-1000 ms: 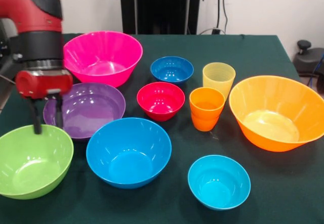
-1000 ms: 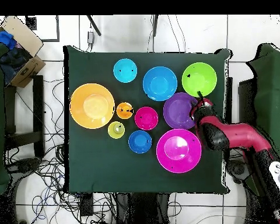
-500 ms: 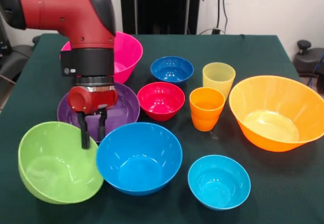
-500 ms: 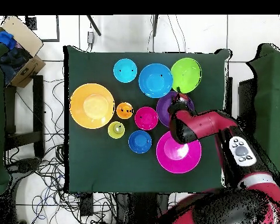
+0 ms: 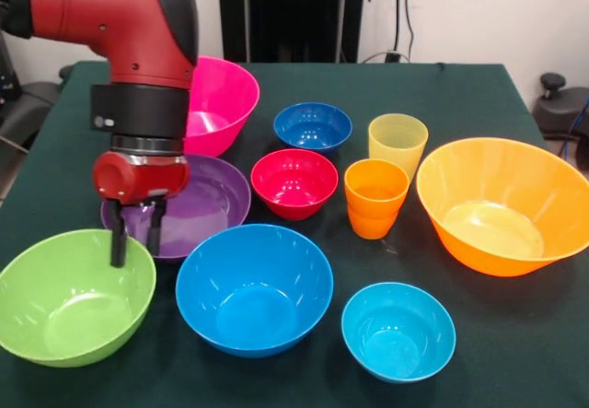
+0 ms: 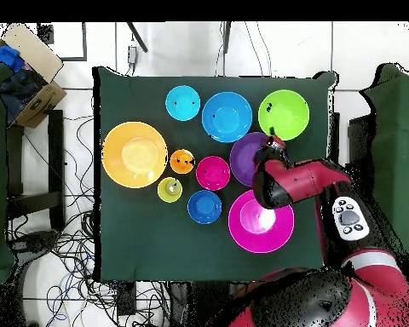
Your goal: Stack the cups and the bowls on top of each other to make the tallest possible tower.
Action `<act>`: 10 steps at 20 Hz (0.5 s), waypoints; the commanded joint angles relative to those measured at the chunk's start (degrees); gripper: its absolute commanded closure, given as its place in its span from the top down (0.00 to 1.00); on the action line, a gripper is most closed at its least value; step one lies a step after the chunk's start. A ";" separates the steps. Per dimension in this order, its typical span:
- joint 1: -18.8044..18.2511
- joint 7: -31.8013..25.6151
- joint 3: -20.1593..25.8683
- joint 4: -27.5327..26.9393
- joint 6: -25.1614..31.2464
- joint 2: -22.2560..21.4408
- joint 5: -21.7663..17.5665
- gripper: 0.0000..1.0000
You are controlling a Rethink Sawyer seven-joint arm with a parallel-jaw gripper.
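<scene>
Gripper (image 5: 132, 239) hanging w/ 2 fingers wide open, straddling the far rim of the green bowl (image 5: 74, 297); not clamped on that rim, though actual contact is hard to confirm. Green bowl sitting level on the tablecloth (image 5: 479, 86), just beside the sky-blue bowl (image 5: 254, 288). Purple bowl (image 5: 198, 207) lying behind the fingers, pink bowl (image 5: 219, 99) beyond it. No tower standing: all 8 bowls and 2 cups (image 5: 386, 173) sitting separately.
</scene>
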 commanded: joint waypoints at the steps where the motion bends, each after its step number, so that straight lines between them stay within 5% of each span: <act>1: 0.36 6.29 -3.60 -4.46 0.64 1.40 -1.26 1.00; 10: -3.64 3.01 0.83 -2.14 2.15 0.13 -2.14 1.00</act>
